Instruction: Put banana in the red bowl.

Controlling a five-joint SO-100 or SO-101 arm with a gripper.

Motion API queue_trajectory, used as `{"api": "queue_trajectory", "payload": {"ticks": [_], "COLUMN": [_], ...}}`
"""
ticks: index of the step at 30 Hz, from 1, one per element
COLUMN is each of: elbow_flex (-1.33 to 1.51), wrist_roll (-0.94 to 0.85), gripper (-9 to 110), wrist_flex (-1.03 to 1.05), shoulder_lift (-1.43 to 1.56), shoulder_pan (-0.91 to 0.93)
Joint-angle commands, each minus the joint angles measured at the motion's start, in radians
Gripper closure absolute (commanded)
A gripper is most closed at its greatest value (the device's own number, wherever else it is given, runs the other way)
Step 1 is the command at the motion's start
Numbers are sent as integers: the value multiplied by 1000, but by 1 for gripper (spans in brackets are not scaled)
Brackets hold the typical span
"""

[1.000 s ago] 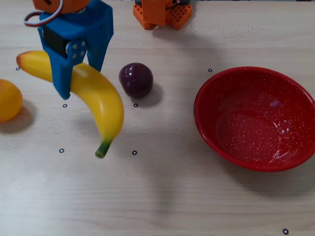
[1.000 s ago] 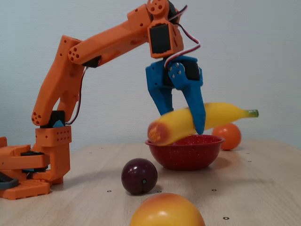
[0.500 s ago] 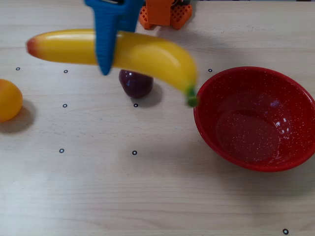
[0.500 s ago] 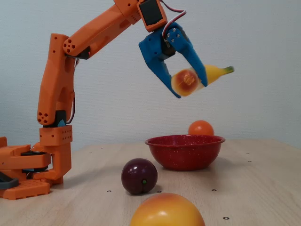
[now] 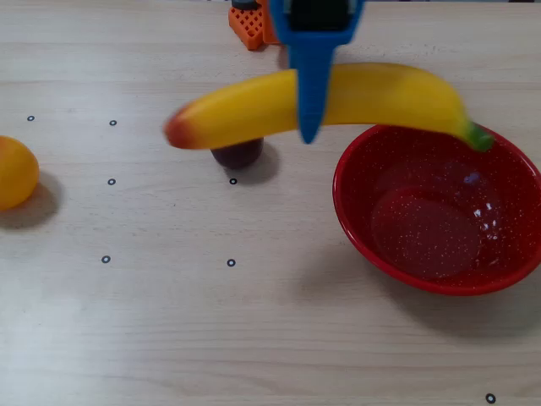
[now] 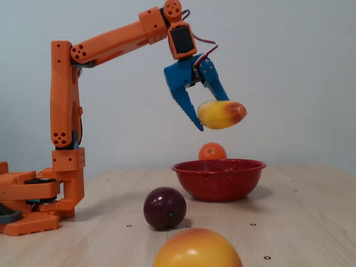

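The yellow banana (image 5: 372, 97) hangs high in the air, held across its middle by my blue gripper (image 5: 311, 131), which is shut on it. In the overhead view its green stem tip lies over the far rim of the red bowl (image 5: 355, 228) and its reddish end points left. The fixed view shows the banana (image 6: 219, 114) end-on in the gripper (image 6: 211, 119), well above the red bowl (image 6: 218, 181). The bowl holds nothing.
A dark purple plum (image 5: 239, 156) sits left of the bowl, partly under the banana, also seen as plum (image 6: 164, 208). An orange-yellow fruit (image 5: 15, 172) lies at the far left edge. The orange arm base (image 6: 33, 200) stands at the table's back. Small black ring marks dot the table.
The arm has swung the banana rightward in the overhead view, from over the plum to over the bowl's rim. In the fixed view the gripper has dropped lower.
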Motion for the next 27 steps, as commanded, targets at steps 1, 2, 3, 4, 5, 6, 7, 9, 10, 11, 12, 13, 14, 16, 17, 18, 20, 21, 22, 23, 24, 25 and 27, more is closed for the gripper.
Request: {"api": "queue_trajectory", "payload": {"ticks": [1,2,3,4,5,6,7,9,10,11,12,13,14,16,17,18,20,21,22,23,24,25,27], "elbow_flex": [-26,-9,9,26,38,49,57,77,84,95,104,112,120,127,130,130,127,124,121,115,107,100,81], "wrist_roll": [-40,-51,-61,-72,-81,-87,-94,-112,-121,-130,-141,-152,-161,-178,-184,-195,-201,-204,-210,-218,-222,-224,-227], "gripper": [102,102,102,102,102,102,102,102,102,102,102,102,102,102,102,102,102,102,102,102,102,102,102], "wrist_flex": [-54,-61,-67,-72,-75,-80,-84,-97,-103,-112,-120,-130,-141,-153,-161,-164,-173,-176,-178,-179,-175,-175,-173], "shoulder_lift": [155,163,169,175,179,183,184,184,181,179,175,169,163,144,133,121,95,81,67,52,37,21,-15], "shoulder_pan": [-40,-58,-77,-97,-117,-133,-155,-195,-213,-230,-247,-264,-278,-304,-313,-322,-334,-339,-342,-345,-348,-350,-350]}}
